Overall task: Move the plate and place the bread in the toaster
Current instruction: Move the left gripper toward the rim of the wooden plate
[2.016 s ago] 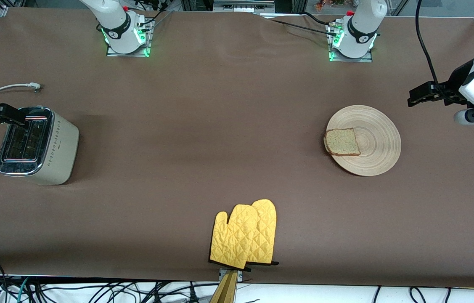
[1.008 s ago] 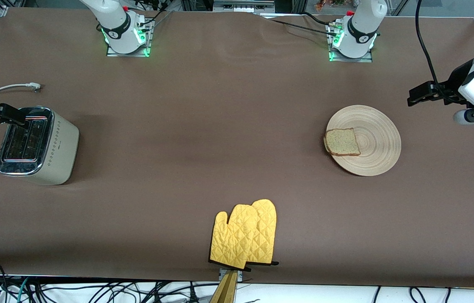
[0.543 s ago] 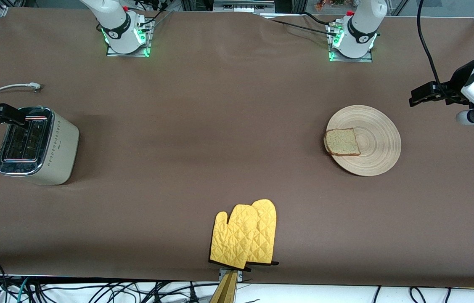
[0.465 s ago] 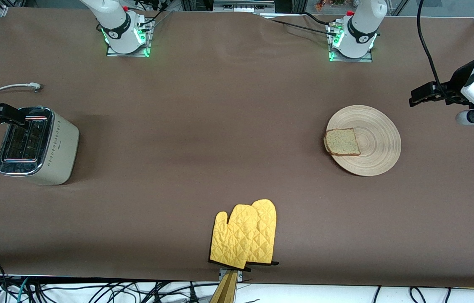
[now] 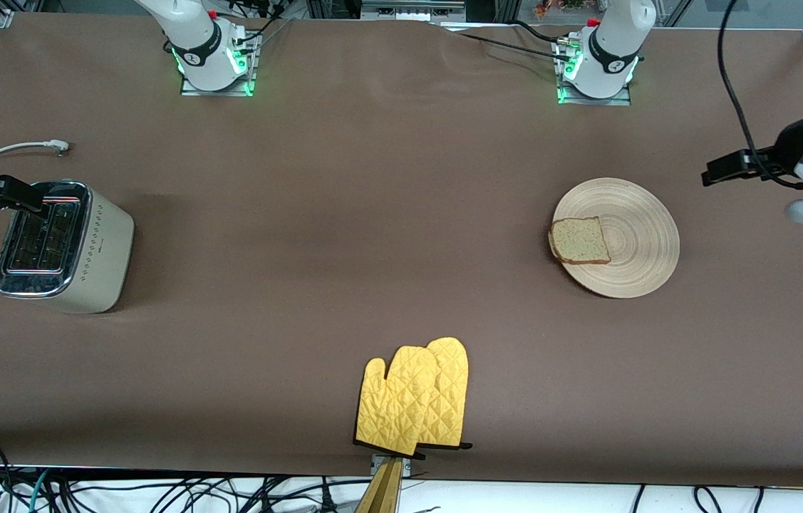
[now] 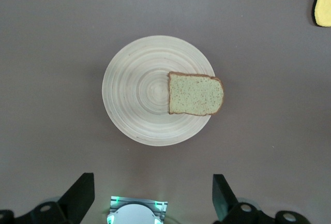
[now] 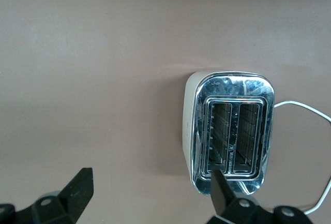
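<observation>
Bread (image 5: pixel 580 241) on plate (image 5: pixel 633 239), apparently overhanging.

Plate (image 5: pixel 630 238) surroundings: bare tabletop (image 5: pixel 372 214) on every side.
Plate top: bread (image 5: pixel 579 240) on the rim toward the right arm's end; the rest uncovered.
Toaster (image 5: pixel 63 246) slots: open upward; right tool (image 7: pixel 150 193) above, fingers spread.
Mid-tabletop: only yellow mitts (image 5: pixel 415 399) near the front edge.

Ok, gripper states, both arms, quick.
Left gripper: open, empty, high over the table near the plate.
Right gripper: open, empty, over the toaster.
</observation>
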`<state>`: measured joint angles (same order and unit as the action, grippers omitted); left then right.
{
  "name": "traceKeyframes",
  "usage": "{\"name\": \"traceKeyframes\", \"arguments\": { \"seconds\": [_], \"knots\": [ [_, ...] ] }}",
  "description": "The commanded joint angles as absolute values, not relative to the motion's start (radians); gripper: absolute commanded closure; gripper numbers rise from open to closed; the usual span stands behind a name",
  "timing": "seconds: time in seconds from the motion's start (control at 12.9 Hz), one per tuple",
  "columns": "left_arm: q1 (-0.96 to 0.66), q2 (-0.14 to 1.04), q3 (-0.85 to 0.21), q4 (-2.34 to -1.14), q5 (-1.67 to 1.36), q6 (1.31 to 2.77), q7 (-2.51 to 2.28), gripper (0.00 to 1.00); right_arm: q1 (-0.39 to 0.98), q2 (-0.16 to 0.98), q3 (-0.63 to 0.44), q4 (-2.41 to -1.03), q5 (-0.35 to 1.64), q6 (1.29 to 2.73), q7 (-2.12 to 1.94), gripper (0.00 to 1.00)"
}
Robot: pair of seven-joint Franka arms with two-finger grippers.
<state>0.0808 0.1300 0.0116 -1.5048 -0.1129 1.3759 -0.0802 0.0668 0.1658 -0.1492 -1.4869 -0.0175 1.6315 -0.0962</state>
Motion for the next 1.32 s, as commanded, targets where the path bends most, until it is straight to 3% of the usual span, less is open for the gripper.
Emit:
{"name": "traceKeyframes", "arguments": {
  "seconds": [0.0, 0.23, 0.54, 1.01, 1.24],
  "knots": [
    [0.245, 0.123, 0.015, -1.618, -0.176, 1.446, 0.179, 0.0, 0.057, 0.169, -0.146, -1.479, -0.014, 1.628, -0.091, 0.0],
    [0.297, 0.168, 0.099, -1.647, -0.183, 1.492, 0.378, 0.0, 0.057, 0.169, -0.146, -1.479, -0.009, 1.629, -0.091, 0.0],
    [0.357, 0.259, 0.159, -1.748, -0.253, 1.67, 0.622, 0.0, 0.057, 0.169, -0.146, -1.479, -0.009, 1.626, -0.091, 0.0],
    [0.454, 0.445, 0.158, -1.759, -0.422, 1.744, 0.77, 0.0, 0.057, 0.169, -0.146, -1.479, -0.006, 1.626, -0.091, 0.0],
    [0.454, 0.497, 0.158, -1.831, -0.527, 1.792, 0.833, 0.0, 0.055, 0.169, -0.146, -1.479, -0.006, 1.623, -0.091, 0.0]
  ]
}}
